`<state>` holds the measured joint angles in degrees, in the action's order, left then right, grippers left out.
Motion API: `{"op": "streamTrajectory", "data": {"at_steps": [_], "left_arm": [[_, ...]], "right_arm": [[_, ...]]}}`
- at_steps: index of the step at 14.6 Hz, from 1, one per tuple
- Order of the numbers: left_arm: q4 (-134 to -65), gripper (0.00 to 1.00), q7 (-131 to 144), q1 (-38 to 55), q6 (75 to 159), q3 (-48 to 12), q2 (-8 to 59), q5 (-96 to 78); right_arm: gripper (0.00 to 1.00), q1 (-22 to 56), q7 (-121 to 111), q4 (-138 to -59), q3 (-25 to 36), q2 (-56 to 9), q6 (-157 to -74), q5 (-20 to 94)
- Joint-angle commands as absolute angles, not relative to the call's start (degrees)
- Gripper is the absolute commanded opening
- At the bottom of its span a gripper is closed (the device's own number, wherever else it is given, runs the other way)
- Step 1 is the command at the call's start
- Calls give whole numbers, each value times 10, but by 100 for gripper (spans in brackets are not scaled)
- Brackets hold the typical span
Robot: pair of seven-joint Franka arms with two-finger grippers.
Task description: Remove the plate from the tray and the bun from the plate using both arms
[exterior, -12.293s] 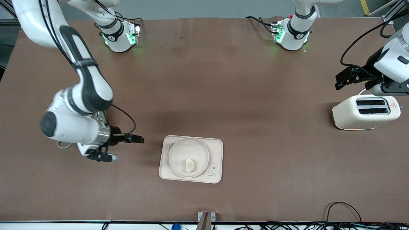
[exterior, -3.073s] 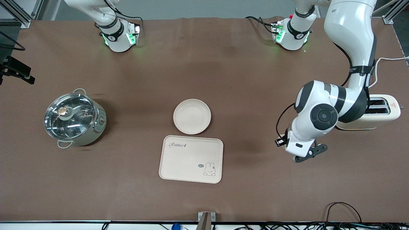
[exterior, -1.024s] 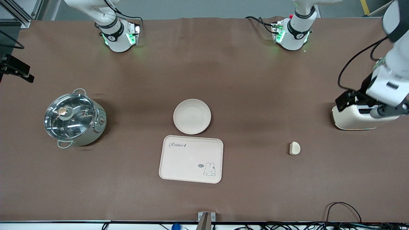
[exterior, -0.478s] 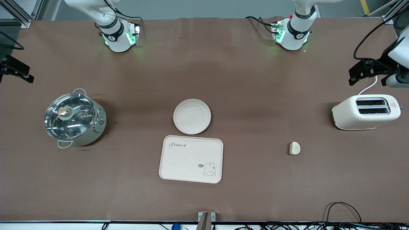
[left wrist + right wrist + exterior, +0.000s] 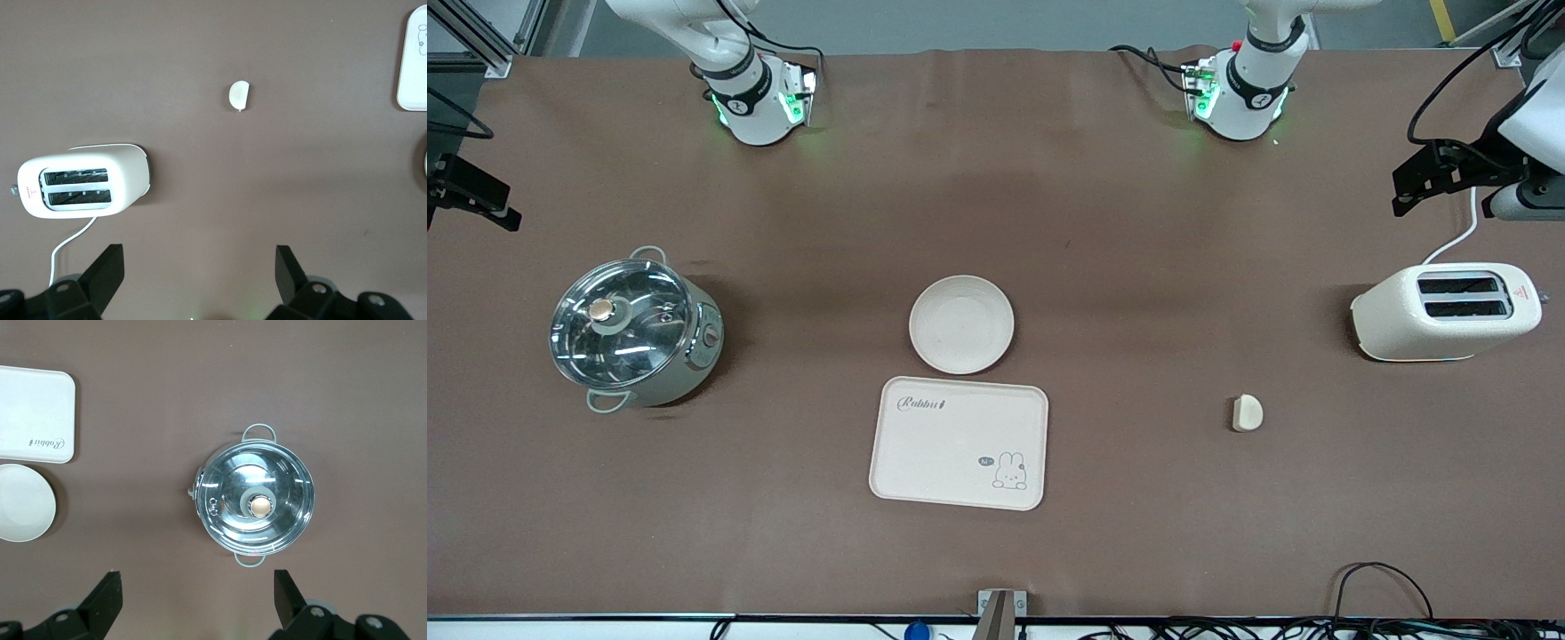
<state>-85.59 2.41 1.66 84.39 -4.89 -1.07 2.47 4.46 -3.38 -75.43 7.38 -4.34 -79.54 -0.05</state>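
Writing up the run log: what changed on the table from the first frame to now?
The plate came off the tray and now sits on the table, just farther from the front camera. The bun left the plate and lies on the table toward the left arm's end, nearer the camera than the toaster. Both grippers, left and right, are open and pulled back. Tray and toaster stayed put.

left arm (image 5: 1534,124): cut off by the front view's right edge
plate (image 5: 425,157): only a sliver at the left wrist view's right edge
tray (image 5: 413,60): cropped there too
right gripper (image 5: 467,200): mostly outside the frame's left edge
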Motion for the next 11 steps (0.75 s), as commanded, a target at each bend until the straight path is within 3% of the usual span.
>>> {"op": "streamTrajectory", "data": {"at_steps": [1, 11], "left_arm": [[-860, 100, 16, 15, 843, -45, -17, 12], [-858, 100, 19, 21, 818, -61, -10, 11]], "right_arm": [[100, 41, -30, -774, 70, -25, -800, 0], [100, 44, -26, -773, 68, -25, -799, 4]]}}
